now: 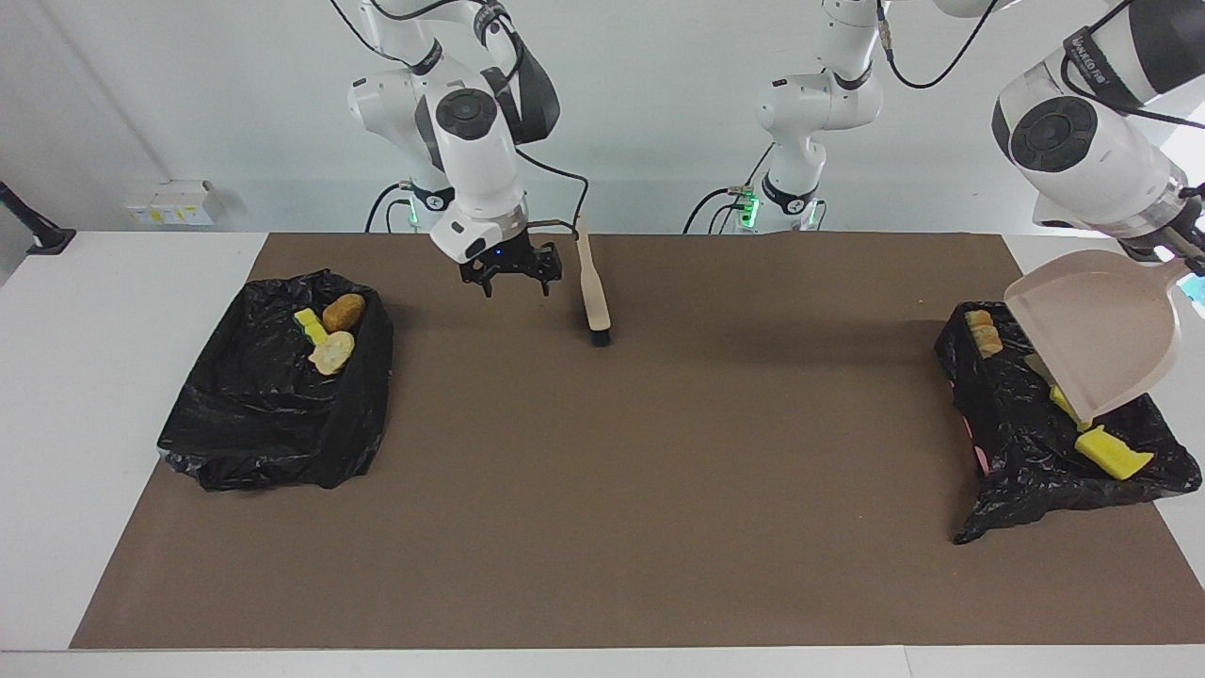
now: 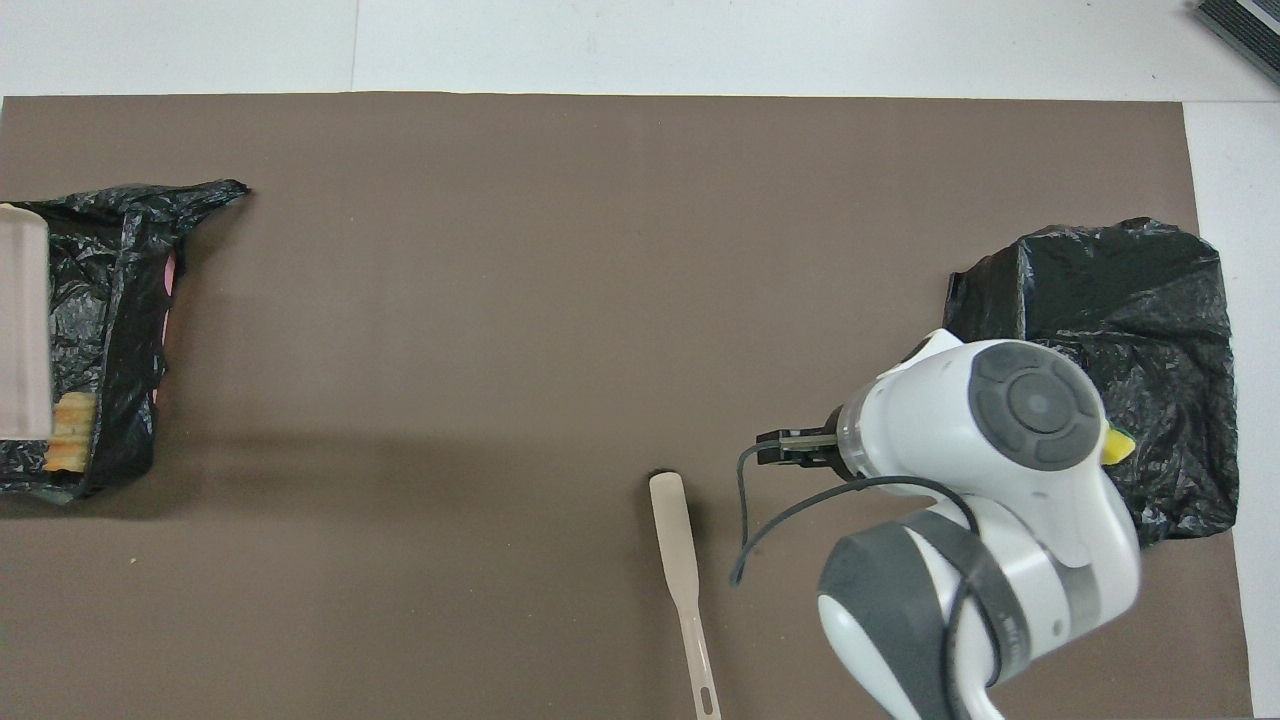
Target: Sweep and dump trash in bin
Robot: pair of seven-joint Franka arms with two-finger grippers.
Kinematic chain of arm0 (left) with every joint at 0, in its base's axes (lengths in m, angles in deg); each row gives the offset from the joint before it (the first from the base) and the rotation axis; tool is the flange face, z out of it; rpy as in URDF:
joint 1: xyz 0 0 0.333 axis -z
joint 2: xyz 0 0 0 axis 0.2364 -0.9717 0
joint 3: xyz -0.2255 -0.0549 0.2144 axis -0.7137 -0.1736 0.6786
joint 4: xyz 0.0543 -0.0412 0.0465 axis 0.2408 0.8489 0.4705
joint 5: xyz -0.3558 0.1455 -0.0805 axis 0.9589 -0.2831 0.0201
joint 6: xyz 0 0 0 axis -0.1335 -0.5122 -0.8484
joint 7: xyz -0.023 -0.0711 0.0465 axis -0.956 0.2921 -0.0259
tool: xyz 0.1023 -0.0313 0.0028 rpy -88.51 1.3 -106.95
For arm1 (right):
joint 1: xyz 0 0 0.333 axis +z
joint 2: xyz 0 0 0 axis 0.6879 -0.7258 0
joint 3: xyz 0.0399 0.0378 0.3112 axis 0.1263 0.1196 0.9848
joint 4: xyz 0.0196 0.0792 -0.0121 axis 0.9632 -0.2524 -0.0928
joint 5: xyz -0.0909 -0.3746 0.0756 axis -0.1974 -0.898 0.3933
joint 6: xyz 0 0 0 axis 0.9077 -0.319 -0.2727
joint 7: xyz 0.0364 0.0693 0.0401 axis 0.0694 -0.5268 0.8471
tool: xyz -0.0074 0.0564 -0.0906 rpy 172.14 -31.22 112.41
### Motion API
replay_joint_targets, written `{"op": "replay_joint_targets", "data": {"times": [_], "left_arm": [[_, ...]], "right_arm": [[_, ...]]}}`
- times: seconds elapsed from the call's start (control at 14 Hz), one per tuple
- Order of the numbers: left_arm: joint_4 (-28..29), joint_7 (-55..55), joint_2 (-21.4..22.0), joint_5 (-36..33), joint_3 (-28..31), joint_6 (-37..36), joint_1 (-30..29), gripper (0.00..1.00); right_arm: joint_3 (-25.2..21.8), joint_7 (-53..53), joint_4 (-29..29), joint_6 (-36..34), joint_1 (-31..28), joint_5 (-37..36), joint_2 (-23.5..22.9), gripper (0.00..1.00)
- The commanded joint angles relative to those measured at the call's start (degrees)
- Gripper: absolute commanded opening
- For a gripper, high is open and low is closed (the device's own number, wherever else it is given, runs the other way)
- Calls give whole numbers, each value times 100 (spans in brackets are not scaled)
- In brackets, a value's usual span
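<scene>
Lying in two black bag-lined bins are the trash lumps: a yellow sponge wedge (image 1: pixel 1112 453), a second yellow piece half hidden under the dustpan's lip, and a ridged tan bread chunk (image 1: pixel 981 331) sit in the crinkled bin (image 1: pixel 1036 452) at the right edge of the facing view; a round orange-brown chunk (image 1: pixel 343 312), a cream slice (image 1: pixel 331 353) and a green-edged yellow wedge (image 1: pixel 309 325) rest together in the other bin (image 1: pixel 273 414) at middle left. The smooth beige dustpan (image 1: pixel 1101 330) hangs tilted, mouth down, over the right-edge bin, its handle running up to the left end effector (image 1: pixel 1188 252), which seems closed on that handle, though the grip sits at the frame's edge. The right end effector (image 1: pixel 513 275) hovers empty with fingers spread over the brown mat, between the middle-left bin and the brush (image 1: pixel 593 292). The brush, a flat beige paddle with black bristles, lies on the surface near the mat's upper edge. The mat's centre and lower half lie bare, bordered by white surface (image 1: pixel 94 377).
</scene>
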Motion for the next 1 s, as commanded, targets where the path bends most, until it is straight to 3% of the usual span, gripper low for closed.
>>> {"op": "replay_joint_targets", "data": {"times": [0.0,0.29,0.57,0.93], "left_arm": [[214,885,239,1129,59,-241,290,0],[354,2257,327,2985,50,-251,378,0],[513,4513,249,3918,50,-207,984,0],[443,7309,118,4929,50,38,1818,0]], "right_arm": [[44,586,-5,-174,-487,-150,307,100],[53,833,591,-533,-1173,-430,299,100],[53,1211,873,-613,-1543,-467,299,100],[53,1493,1883,-1798,-2044,-441,264,100]]}}
